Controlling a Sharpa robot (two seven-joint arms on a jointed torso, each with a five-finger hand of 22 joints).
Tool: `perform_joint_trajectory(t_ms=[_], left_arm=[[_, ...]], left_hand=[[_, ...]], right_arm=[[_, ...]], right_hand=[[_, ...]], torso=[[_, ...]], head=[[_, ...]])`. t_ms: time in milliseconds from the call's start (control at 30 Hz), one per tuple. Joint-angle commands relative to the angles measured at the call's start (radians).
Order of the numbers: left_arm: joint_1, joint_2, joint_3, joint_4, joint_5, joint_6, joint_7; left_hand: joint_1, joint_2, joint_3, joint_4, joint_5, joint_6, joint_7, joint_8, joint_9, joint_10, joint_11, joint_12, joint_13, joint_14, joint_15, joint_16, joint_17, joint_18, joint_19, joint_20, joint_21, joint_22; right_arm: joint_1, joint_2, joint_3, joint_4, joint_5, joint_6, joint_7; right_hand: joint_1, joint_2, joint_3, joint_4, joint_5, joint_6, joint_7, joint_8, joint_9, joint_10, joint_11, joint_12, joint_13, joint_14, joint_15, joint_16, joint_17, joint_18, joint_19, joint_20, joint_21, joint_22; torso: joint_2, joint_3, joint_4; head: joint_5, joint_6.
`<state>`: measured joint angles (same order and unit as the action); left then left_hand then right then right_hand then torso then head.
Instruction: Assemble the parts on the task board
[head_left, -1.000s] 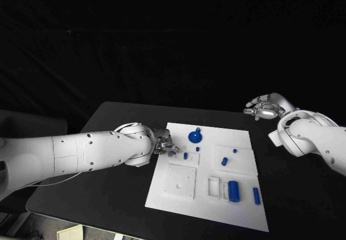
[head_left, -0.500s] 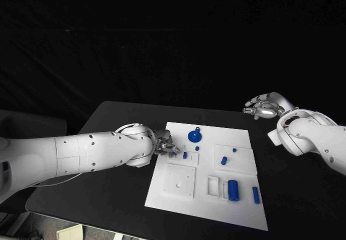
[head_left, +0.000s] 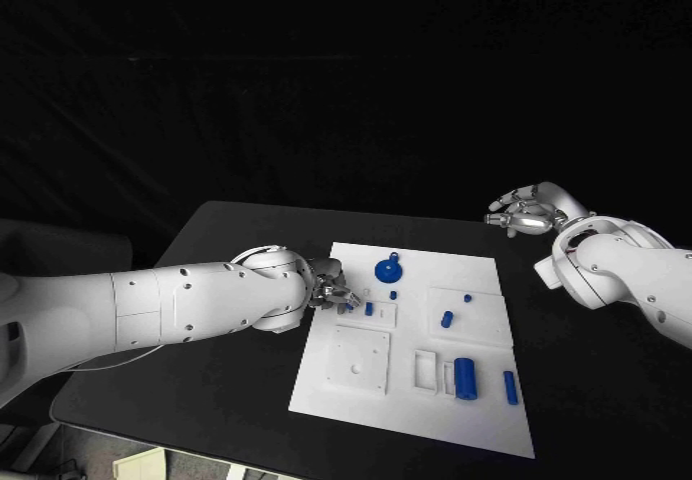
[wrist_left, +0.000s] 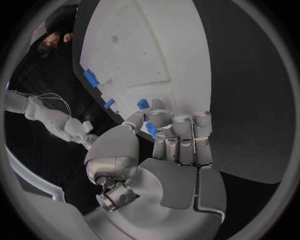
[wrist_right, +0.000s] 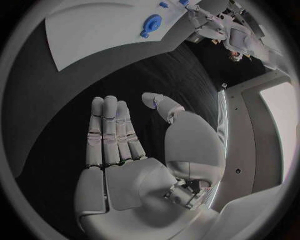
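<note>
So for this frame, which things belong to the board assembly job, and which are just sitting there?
Part of the job:
- task board
- round blue part
- blue cylinder
- slim blue bar
- small blue part pinched by the left hand

Not part of it:
- black table
- right hand, open, off the board

From the head we look down on the flat white task board (head_left: 418, 345); each wrist camera sits close behind its palm, sharing that board.
</note>
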<state>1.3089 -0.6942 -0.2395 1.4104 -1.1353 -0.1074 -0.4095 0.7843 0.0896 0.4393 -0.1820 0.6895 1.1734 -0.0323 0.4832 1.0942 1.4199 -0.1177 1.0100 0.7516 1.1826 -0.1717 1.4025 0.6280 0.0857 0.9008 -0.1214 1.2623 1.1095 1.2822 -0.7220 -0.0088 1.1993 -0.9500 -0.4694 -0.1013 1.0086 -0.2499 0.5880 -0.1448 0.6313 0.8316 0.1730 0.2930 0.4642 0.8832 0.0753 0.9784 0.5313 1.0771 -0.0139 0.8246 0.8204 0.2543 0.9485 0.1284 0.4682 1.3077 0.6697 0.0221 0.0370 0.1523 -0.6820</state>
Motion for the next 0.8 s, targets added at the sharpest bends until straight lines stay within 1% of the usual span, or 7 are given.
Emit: perform_joint_trajectory(t_ms=[33, 333, 367, 467, 633, 800], left_arm=[[-0.001, 0.002, 0.001, 0.000, -0.005, 0.026, 0.012], [-0.005, 0.008, 0.001, -0.012, -0.014, 0.039, 0.010], [-0.005, 0.008, 0.001, -0.013, -0.014, 0.039, 0.010], [-0.008, 0.010, 0.001, -0.014, -0.014, 0.040, 0.010], [-0.010, 0.012, 0.001, -0.016, -0.014, 0.041, 0.010], [-0.011, 0.012, 0.001, -0.018, -0.010, 0.041, 0.010]], left_hand=[[0.006, 0.012, 0.056, -0.054, 0.003, -0.003, 0.000, -0.006, 0.001, -0.019, -0.023, 0.006, -0.002, 0.044, -0.069, 0.002, 0.001, 0.008, 0.003, -0.150, 0.004, 0.001], [0.006, 0.012, 0.057, -0.054, 0.003, -0.003, 0.001, -0.008, 0.004, -0.020, -0.022, 0.006, -0.003, 0.044, -0.069, 0.002, 0.001, 0.008, 0.002, -0.149, 0.004, 0.001], [0.006, 0.012, 0.057, -0.054, 0.003, -0.003, 0.001, -0.008, 0.004, -0.020, -0.022, 0.006, -0.003, 0.044, -0.069, 0.002, 0.001, 0.008, 0.002, -0.149, 0.004, 0.001], [0.006, 0.012, 0.057, -0.054, 0.003, -0.003, 0.001, -0.008, 0.004, -0.020, -0.022, 0.006, -0.003, 0.044, -0.069, 0.002, 0.001, 0.008, 0.002, -0.149, 0.004, 0.001], [0.006, 0.012, 0.057, -0.054, 0.003, -0.003, 0.001, -0.009, 0.005, -0.020, -0.022, 0.006, -0.003, 0.043, -0.068, 0.001, 0.001, 0.008, 0.002, -0.149, 0.004, 0.001], [0.006, 0.012, 0.057, -0.054, 0.003, -0.003, 0.001, -0.010, 0.005, -0.020, -0.022, 0.006, -0.003, 0.043, -0.068, 0.001, 0.000, 0.008, 0.001, -0.149, 0.004, 0.001]], right_arm=[[0.000, 0.000, 0.000, 0.003, -0.003, 0.013, 0.011], [0.000, 0.000, 0.000, 0.007, -0.003, 0.014, 0.011], [0.000, -0.001, 0.000, 0.007, -0.003, 0.014, 0.011], [0.000, -0.001, 0.000, 0.007, -0.003, 0.013, 0.011], [0.000, -0.001, 0.000, 0.008, -0.003, 0.014, 0.011], [0.000, -0.002, 0.000, 0.008, -0.003, 0.013, 0.011]], right_hand=[[0.002, 0.010, 0.002, -0.006, 0.004, 0.000, 0.009, 0.000, -0.001, -0.010, 0.000, 0.006, -0.001, -0.007, 0.001, -0.004, -0.001, 0.007, 0.000, 0.003, -0.002, 0.024], [0.002, 0.010, 0.002, -0.006, 0.005, 0.000, 0.009, 0.000, -0.001, -0.010, 0.000, 0.006, -0.002, -0.007, 0.001, -0.004, -0.001, 0.007, 0.000, 0.004, -0.002, 0.024], [0.002, 0.010, 0.002, -0.006, 0.005, 0.000, 0.009, 0.000, -0.001, -0.010, 0.000, 0.006, -0.002, -0.007, 0.001, -0.004, -0.001, 0.007, 0.000, 0.004, -0.002, 0.024], [0.002, 0.010, 0.002, -0.006, 0.005, 0.000, 0.009, 0.000, -0.001, -0.010, 0.000, 0.006, -0.002, -0.007, 0.001, -0.004, -0.001, 0.007, 0.000, 0.004, -0.002, 0.024], [0.002, 0.010, 0.002, -0.006, 0.005, 0.000, 0.009, 0.000, -0.001, -0.010, 0.001, 0.007, -0.002, -0.007, 0.001, -0.004, -0.001, 0.007, 0.000, 0.004, -0.002, 0.024], [0.002, 0.010, 0.002, -0.006, 0.005, 0.000, 0.009, 0.000, -0.001, -0.010, 0.001, 0.007, -0.002, -0.007, 0.001, -0.004, -0.001, 0.007, 0.000, 0.004, -0.002, 0.024]], torso=[[0.000, 0.0000, 0.0001], [0.000, 0.0003, 0.0005], [0.000, 0.0003, -0.0002], [0.000, -0.0002, -0.0003], [0.000, 0.0000, -0.0001], [0.000, -0.0004, 0.0001]], head=[[0.000, 0.000], [0.000, -0.003], [-0.001, -0.004], [0.000, -0.004], [-0.001, -0.006], [-0.001, -0.007]])
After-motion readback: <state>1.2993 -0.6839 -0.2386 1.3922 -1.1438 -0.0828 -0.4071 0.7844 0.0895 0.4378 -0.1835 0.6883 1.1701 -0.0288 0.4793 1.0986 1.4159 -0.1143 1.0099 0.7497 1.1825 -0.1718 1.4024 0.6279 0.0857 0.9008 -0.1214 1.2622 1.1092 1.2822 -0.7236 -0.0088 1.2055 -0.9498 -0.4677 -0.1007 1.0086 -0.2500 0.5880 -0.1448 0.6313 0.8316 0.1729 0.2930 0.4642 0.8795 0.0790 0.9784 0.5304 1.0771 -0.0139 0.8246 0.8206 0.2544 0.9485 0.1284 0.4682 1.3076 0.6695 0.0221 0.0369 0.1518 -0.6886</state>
